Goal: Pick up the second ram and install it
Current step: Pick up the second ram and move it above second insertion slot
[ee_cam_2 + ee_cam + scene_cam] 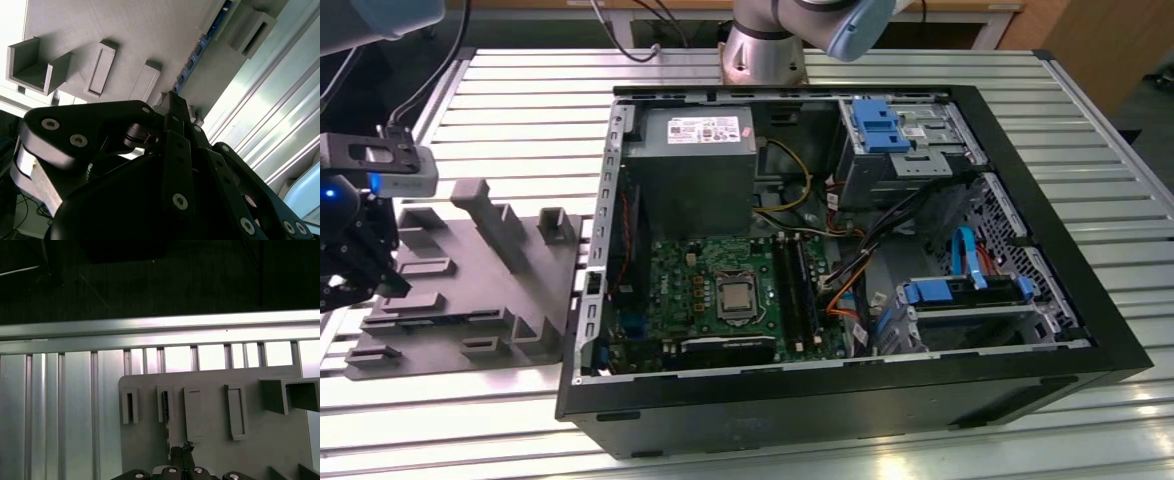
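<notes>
Second ram (201,47) (166,425), a thin dark circuit-board stick, stands on edge on the grey moulded plastic tray (467,300), one end by a slotted post. The black gripper (358,285) has its fingers (177,145) closed together over the stick, between its ends; actual pinch unclear. The tray sits on the ribbed aluminium bench (520,110), beside the open black computer case (854,400).
</notes>
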You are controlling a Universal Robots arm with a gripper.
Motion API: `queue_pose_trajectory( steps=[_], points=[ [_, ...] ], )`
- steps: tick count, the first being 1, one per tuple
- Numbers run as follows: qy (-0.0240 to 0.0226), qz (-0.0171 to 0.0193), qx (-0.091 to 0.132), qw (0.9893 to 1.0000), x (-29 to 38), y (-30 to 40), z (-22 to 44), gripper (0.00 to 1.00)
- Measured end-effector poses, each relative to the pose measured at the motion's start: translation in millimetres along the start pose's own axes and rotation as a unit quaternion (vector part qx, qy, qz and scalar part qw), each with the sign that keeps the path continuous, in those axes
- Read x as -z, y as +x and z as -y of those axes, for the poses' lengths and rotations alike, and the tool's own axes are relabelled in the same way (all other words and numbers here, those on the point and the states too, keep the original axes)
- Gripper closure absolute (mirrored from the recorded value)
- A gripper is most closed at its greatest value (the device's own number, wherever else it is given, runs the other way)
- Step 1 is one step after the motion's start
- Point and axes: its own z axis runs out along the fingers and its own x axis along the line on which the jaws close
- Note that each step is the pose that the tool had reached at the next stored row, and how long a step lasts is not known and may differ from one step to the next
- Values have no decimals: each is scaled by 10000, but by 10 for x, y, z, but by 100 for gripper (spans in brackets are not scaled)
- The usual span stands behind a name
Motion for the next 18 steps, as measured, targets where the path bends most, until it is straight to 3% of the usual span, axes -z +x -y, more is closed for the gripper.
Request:
queue_pose_trajectory(
  steps=[18],
  points=[
    [-1,-5,65,10000,-76,68,8,89]
  ],
)
